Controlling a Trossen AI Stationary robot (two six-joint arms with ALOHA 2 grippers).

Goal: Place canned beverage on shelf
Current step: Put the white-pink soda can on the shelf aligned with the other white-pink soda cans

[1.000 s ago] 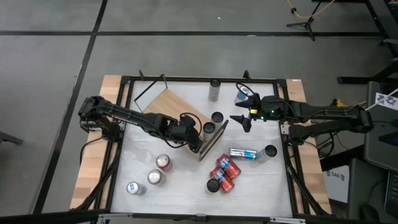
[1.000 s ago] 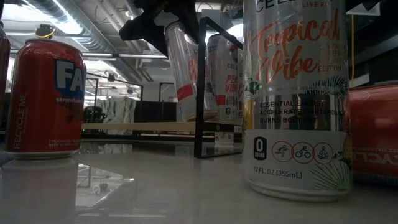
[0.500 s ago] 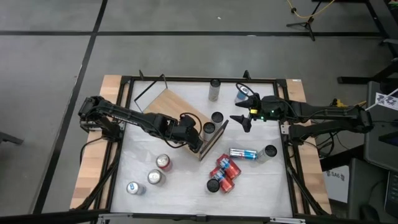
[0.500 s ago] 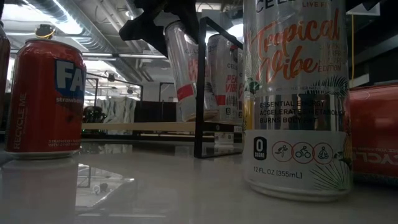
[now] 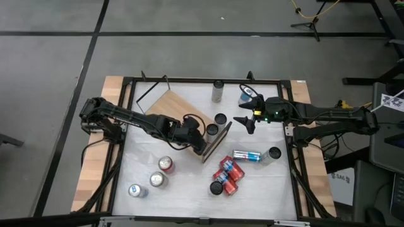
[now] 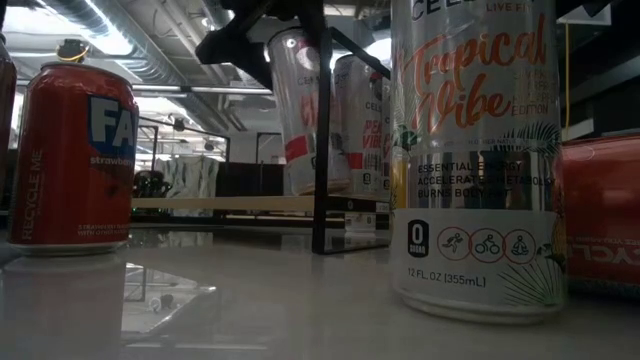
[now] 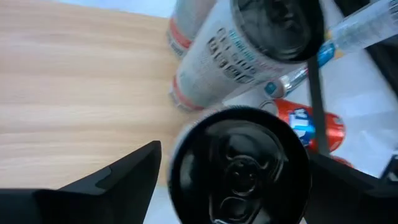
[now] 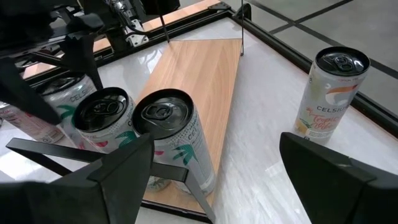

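The shelf [image 5: 173,108] is a light-wood board on a black wire frame, lying slantwise at mid-table. Three silver cans stand on its right end. My left gripper [image 5: 201,140] is open over the nearest of them [image 7: 239,168], one finger on each side of its black top. That can rests on its base on the board [image 6: 300,110], almost upright. The other two [image 8: 102,115] [image 8: 165,118] stand just beyond it. My right gripper [image 5: 247,121] hangs open in the air to the right of the shelf, holding nothing. My left gripper comes at the can's top end [image 7: 186,155] slanting down from the table's left. A thin gap shows between one finger [image 7: 118,177] and the can. Whether the other finger [image 7: 348,186] touches the can I cannot tell.
A lone silver can [image 5: 218,91] stands near the far edge. Three cans [image 5: 158,180] stand at the near left. Two red cans [image 5: 227,176] lie at the near right, beside a lying can [image 5: 246,156] and an upright one [image 5: 273,153].
My left gripper has opened wider without moving. The can between its fingers leaned with its top toward the left arm. It still leans that way, its base staying on the shelf board.
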